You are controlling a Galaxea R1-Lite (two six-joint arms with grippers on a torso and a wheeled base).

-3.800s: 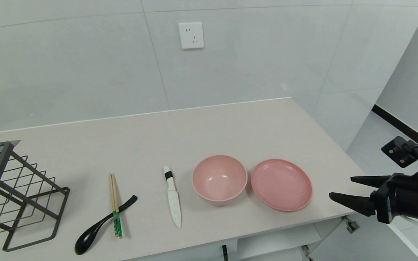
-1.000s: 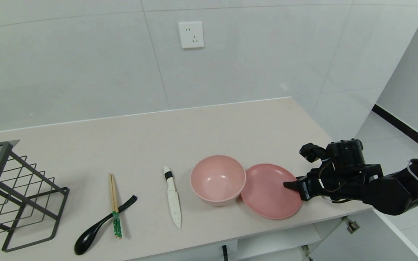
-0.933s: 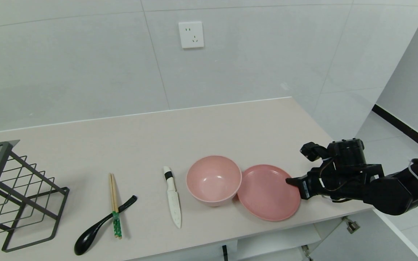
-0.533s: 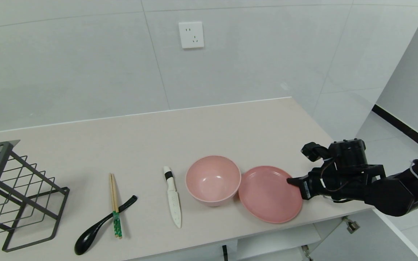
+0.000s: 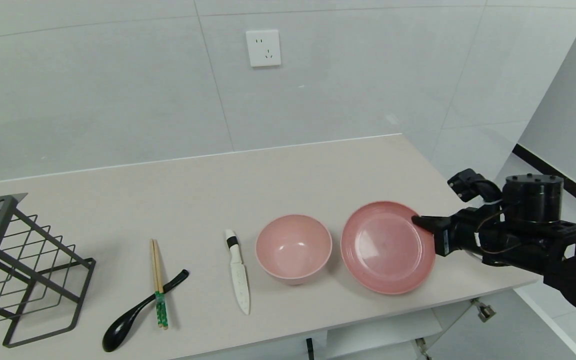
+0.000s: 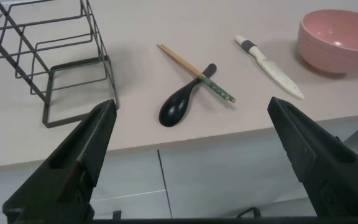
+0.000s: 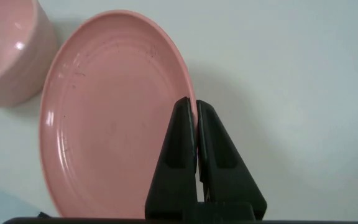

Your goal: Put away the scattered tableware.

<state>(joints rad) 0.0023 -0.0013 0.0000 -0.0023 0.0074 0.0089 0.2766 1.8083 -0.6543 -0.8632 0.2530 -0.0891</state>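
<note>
Nearest me, my left claw (image 6: 191,102) hangs below the counter's (image 5: 268,180) front edge, jaws spread wide and holding nothing. Ahead lie the black spoon (image 5: 133,312) crossed by chopsticks (image 5: 158,280), then the white knife (image 5: 238,272). Beyond, beside the pink bowl (image 5: 293,245), my right claw (image 5: 420,223) pinches the pink plate (image 5: 385,247) by its right rim, the only purchase a flat dish offers. The plate tilts up, probably bound for the wire rack (image 5: 18,260) at my left.

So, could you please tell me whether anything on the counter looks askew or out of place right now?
The pink plate is tipped up off the counter, its right rim pinched in the shut right gripper. Farther left, the chopsticks lie crossed over the black spoon. Nothing looks spilled or broken.
</note>
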